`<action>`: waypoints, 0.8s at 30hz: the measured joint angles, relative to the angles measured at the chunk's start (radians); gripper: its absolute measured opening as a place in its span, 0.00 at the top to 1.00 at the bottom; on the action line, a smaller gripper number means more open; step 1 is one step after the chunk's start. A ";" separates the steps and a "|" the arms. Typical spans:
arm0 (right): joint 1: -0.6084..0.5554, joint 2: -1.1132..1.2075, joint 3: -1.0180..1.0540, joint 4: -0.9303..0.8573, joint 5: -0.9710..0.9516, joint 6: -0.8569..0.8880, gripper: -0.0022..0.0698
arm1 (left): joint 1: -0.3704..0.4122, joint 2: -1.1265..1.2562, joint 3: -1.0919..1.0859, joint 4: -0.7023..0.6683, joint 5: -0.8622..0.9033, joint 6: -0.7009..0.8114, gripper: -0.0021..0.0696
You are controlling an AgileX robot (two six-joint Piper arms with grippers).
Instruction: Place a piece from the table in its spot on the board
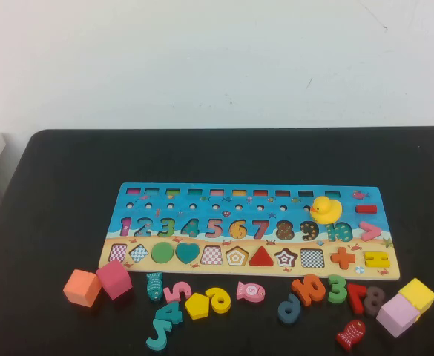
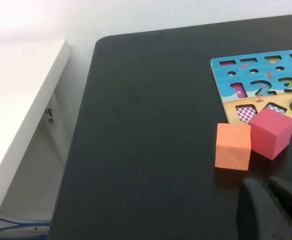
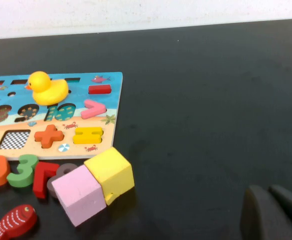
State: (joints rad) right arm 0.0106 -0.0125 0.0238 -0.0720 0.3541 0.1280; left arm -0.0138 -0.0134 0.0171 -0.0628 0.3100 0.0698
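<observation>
The piece, a small flat yellow pentagon (image 1: 198,305), lies on the black table (image 1: 53,185) in front of the board, touching the yellow 6 (image 1: 218,300). The board (image 1: 127,208) lies across the middle, and its pentagon recess (image 1: 237,256) is bare. Neither arm shows in the high view. In the left wrist view my left gripper (image 2: 268,184) hangs shut and empty above the table, near an orange cube (image 2: 233,146). My right gripper (image 3: 269,192) is shut and empty over bare table, right of the board's end (image 3: 113,107). Neither wrist view shows the pentagon.
Loose numbers and fish lie along the board's front edge. An orange cube (image 1: 81,288) and a magenta cube (image 1: 114,278) sit at the front left. A yellow cube (image 1: 417,294) and a pink cube (image 1: 397,314) sit at the front right. A rubber duck (image 1: 325,209) stands on the board.
</observation>
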 joint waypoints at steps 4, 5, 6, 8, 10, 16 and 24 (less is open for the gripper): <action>0.000 0.000 0.000 0.000 0.000 0.000 0.94 | 0.000 0.000 0.000 0.000 0.000 0.000 0.97; 0.000 0.000 0.000 0.000 0.000 0.000 0.94 | 0.000 0.000 0.000 0.000 0.000 -0.002 0.97; 0.000 0.000 0.000 0.000 0.000 0.000 0.94 | 0.000 0.000 0.000 0.000 0.000 -0.005 0.97; 0.000 0.000 0.000 0.000 0.000 0.000 0.94 | 0.000 0.000 0.000 -0.001 0.000 -0.018 0.97; 0.000 0.000 0.000 0.000 0.000 0.000 0.94 | 0.000 0.000 0.000 -0.001 0.000 -0.037 0.97; 0.000 0.000 0.000 0.000 0.000 0.000 0.94 | 0.000 0.000 0.000 -0.035 -0.005 -0.053 0.97; 0.000 0.000 0.000 0.000 0.000 0.000 0.94 | 0.000 0.000 0.002 -0.588 -0.022 -0.097 0.97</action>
State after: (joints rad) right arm 0.0106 -0.0125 0.0238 -0.0720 0.3541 0.1280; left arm -0.0138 -0.0134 0.0191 -0.6505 0.2882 -0.0275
